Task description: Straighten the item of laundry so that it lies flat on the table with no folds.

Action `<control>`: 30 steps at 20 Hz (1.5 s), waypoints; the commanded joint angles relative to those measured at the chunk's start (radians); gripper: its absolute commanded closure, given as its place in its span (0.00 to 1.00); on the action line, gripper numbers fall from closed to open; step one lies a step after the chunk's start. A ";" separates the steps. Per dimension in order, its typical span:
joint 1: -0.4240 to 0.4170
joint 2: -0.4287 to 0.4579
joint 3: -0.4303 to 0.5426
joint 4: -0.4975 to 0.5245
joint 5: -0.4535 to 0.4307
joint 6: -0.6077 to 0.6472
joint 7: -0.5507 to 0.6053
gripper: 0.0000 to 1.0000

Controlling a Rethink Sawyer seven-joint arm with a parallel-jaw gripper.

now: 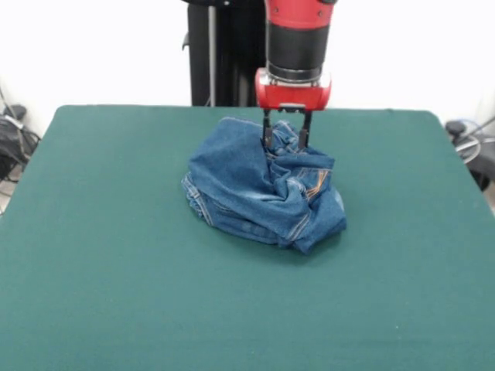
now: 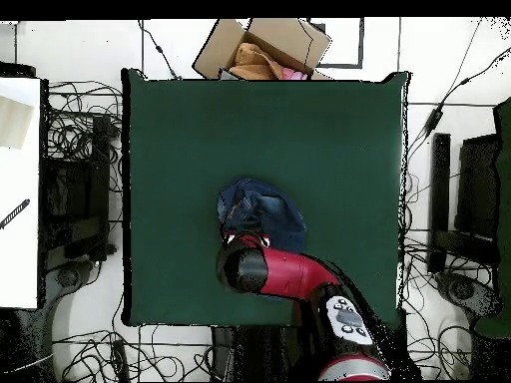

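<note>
The jeans [image 1: 263, 189] lie in a crumpled heap near the middle of the green table [image 1: 116, 270], a little toward its far edge in the front view. The cloth is bunched in thick folds, and orange stitching shows on the right side of the heap. The red and black arm comes straight down over the far part of the heap. The gripper [image 1: 286, 141] has its two dark fingers [image 1: 267, 131] apart, and both tips are just above the denim. In the overhead view, a cardboard box [image 2: 264, 47] with clothes inside stands just beyond one edge of the table.
</note>
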 commanded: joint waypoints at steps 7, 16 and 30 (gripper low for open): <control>-0.007 0.117 0.082 0.069 -0.048 -0.130 0.173 0.00; 0.019 0.139 0.049 0.081 -0.044 -0.192 0.192 0.00; 0.136 0.114 -0.089 0.085 0.007 -0.249 0.211 0.00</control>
